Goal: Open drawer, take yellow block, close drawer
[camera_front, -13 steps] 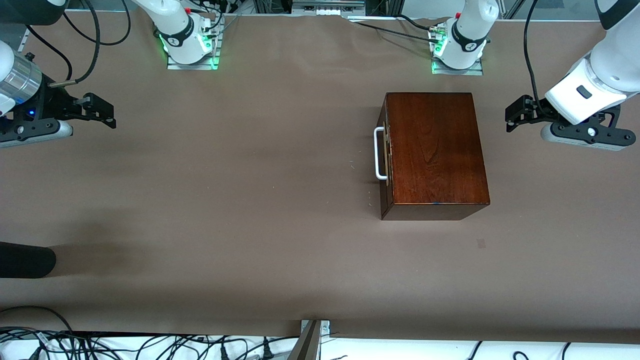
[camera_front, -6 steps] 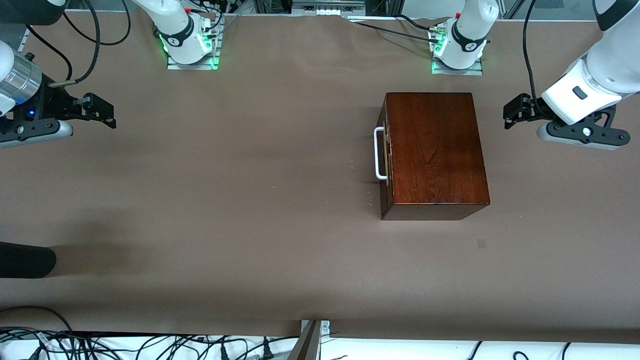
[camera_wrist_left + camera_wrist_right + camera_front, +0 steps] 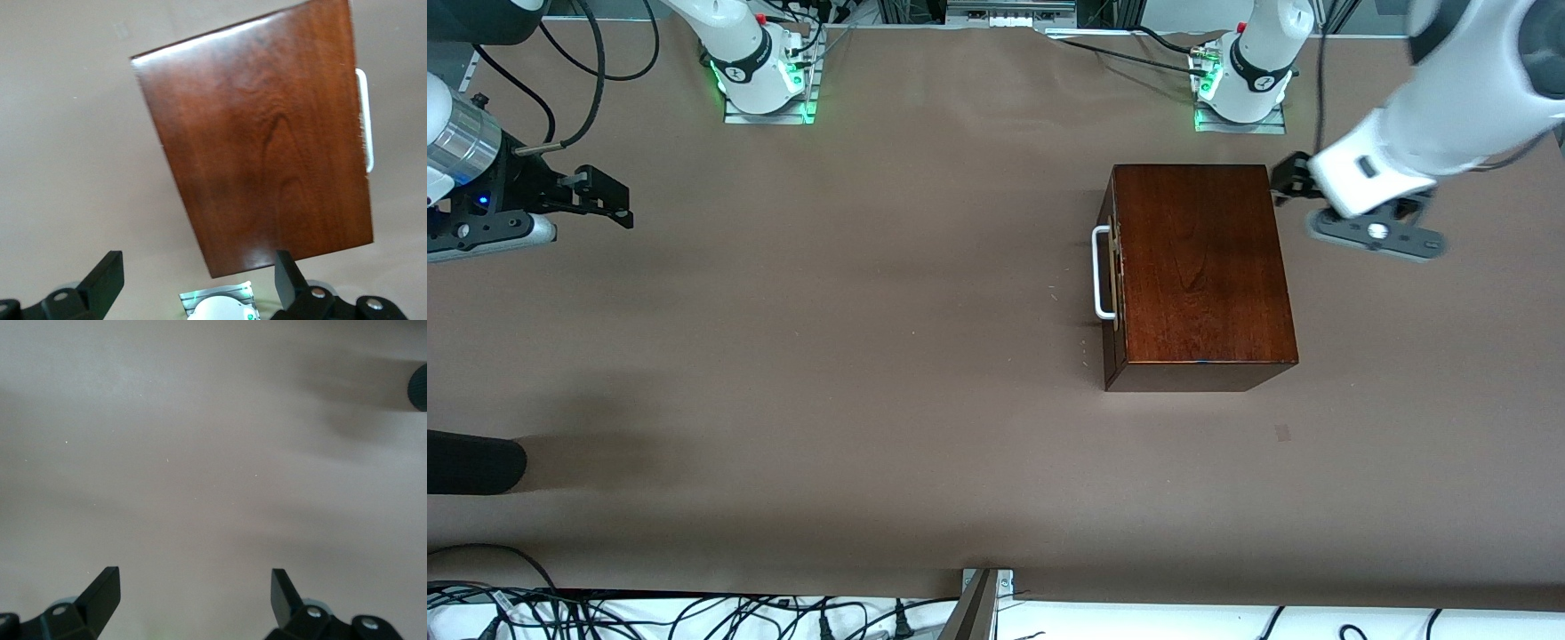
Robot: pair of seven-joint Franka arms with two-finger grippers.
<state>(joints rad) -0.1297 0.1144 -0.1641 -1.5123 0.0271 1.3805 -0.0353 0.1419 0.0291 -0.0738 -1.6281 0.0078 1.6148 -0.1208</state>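
Observation:
A dark wooden box (image 3: 1199, 267) stands on the table toward the left arm's end. Its drawer front (image 3: 1112, 276) with a brass plate and white bar handle (image 3: 1101, 272) faces the right arm's end, and the drawer is shut. The box also shows in the left wrist view (image 3: 267, 140) with the handle (image 3: 365, 120). The yellow block is out of view. My left gripper (image 3: 1288, 182) is open and empty, up over the box's edge nearest the left arm's base. My right gripper (image 3: 614, 203) is open and empty, waiting over the right arm's end of the table.
The table is covered in brown paper (image 3: 827, 356). The two arm bases (image 3: 765, 76) (image 3: 1240, 84) stand at the table's edge farthest from the front camera. A dark round object (image 3: 471, 462) lies at the right arm's end, also in the right wrist view (image 3: 418, 387).
My left gripper has moved from over the table's end toward the box and now hangs at the box's edge. The right arm and the box have not moved.

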